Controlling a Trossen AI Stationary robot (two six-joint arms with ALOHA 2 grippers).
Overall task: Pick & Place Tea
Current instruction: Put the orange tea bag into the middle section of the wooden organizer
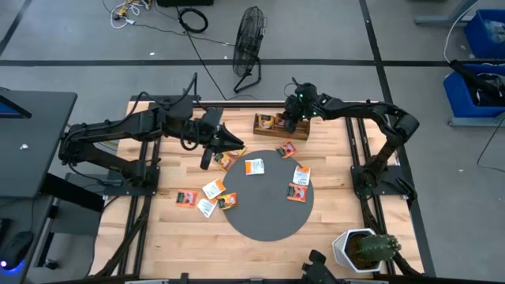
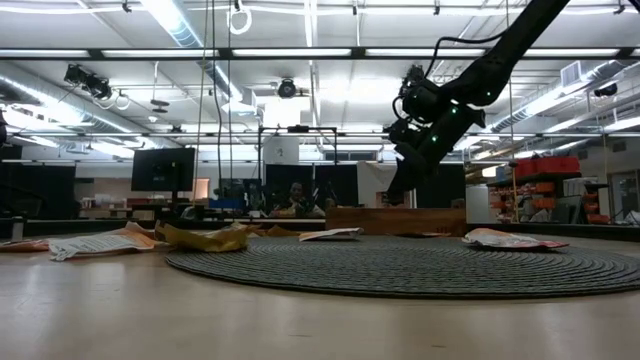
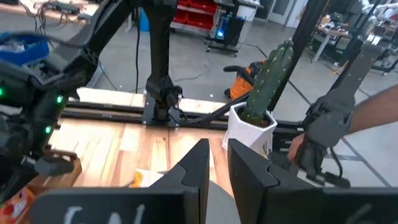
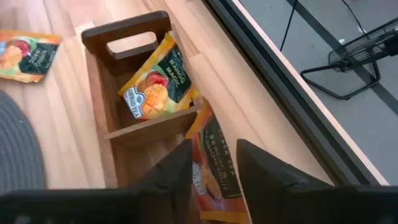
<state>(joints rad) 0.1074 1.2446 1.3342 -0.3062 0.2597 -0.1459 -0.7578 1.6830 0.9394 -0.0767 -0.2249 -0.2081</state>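
Two sachets (image 4: 155,84) in tray (image 4: 99,112); cactus pot (image 1: 363,251) at table corner.

A grey floor (image 1: 331,31) marked with dark lines surrounds the wooden table (image 1: 170,217). A black fan (image 1: 248,47) stands beyond its far edge, blue bins (image 1: 481,63) far right. Long ceiling lights (image 2: 300,52) glow overhead.

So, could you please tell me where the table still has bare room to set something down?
The near half of the round dark grey mat is bare, as is the light wood between it and the white cactus pot. Orange-red and white tea sachets crowd the mat's far half and left rim; the brown wooden tray lies under the right gripper.
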